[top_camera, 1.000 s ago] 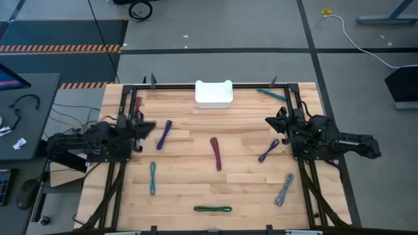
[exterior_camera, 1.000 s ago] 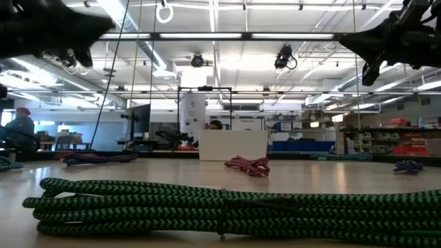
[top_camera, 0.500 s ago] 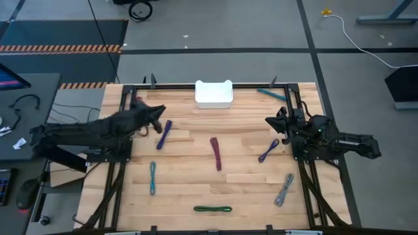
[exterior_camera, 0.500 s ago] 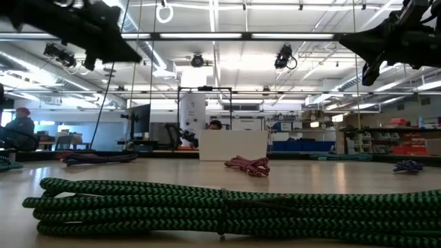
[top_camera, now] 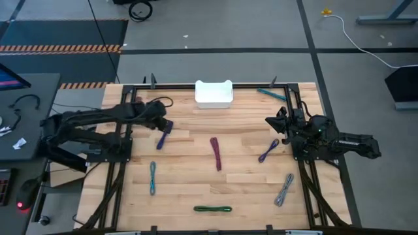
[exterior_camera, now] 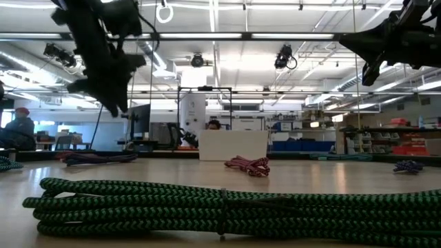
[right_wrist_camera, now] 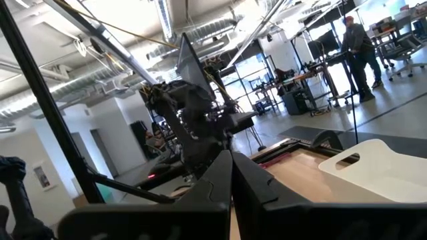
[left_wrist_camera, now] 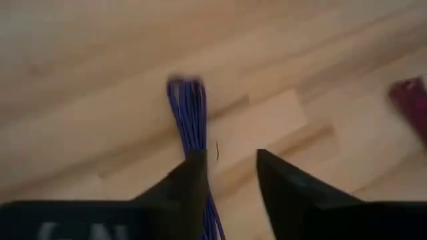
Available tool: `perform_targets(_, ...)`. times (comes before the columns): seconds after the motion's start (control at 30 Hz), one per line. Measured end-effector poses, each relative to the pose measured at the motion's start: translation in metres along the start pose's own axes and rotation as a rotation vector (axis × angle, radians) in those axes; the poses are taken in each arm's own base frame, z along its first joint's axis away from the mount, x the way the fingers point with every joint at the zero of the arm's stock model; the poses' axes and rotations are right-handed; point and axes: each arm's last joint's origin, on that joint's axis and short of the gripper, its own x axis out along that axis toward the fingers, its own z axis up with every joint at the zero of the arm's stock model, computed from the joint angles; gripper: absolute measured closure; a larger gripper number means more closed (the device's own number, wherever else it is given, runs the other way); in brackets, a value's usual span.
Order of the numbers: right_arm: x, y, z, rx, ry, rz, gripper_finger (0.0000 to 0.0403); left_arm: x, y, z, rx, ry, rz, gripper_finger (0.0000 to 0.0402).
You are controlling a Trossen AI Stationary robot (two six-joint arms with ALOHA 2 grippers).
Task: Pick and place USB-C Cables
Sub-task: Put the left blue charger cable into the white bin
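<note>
Several short folded cables lie flat on the wooden table (top_camera: 241, 173): purple (top_camera: 162, 136), maroon (top_camera: 215, 153), violet (top_camera: 268, 150), teal (top_camera: 152, 177), green (top_camera: 213, 209), grey (top_camera: 284, 189), and another teal (top_camera: 270, 93) at the far edge. My left gripper (top_camera: 163, 123) hangs open above the purple cable's far end, pointing down. In the left wrist view the purple cable (left_wrist_camera: 189, 113) runs under one finger of my left gripper (left_wrist_camera: 230, 180). My right gripper (top_camera: 277, 121) waits shut above the table's right side, near the violet cable.
A white bin (top_camera: 214, 94) stands at the middle of the far edge. A black frame (top_camera: 196, 85) runs along the far, left and right sides of the table. In the low view the green cable (exterior_camera: 220, 207) lies nearest and the maroon cable (exterior_camera: 248, 165) behind it.
My left gripper has reached out from the table's left edge toward the right, then tipped from level to pointing down, and now stands over the purple cable's far end. No cable has moved.
</note>
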Motion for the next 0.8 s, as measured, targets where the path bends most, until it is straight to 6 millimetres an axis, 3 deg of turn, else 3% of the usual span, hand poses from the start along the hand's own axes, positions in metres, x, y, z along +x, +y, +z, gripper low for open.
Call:
perform_targets(0.2, 0.0, 0.001, -0.001, 0.0, 0.022, 0.05, 0.0393, 0.04, -0.003, -0.001, -0.056, 0.23, 0.05, 0.0155)
perform_targets(0.33, 0.0, 0.004, -0.002, 0.0, 0.055, 0.124, 0.0393, 0.062, -0.003, -0.004, -0.032, 0.308, 0.118, 0.0139)
perform_targets(0.53, 0.0, 0.005, -0.002, 0.0, 0.07, 0.158, 0.0393, 0.086, -0.005, -0.005, 0.049, 0.331, 0.153, 0.018)
perform_targets(0.8, 0.0, 0.005, -0.002, 0.0, 0.069, 0.158, 0.0393, 0.098, -0.008, -0.003, 0.229, 0.332, 0.106, 0.0295)
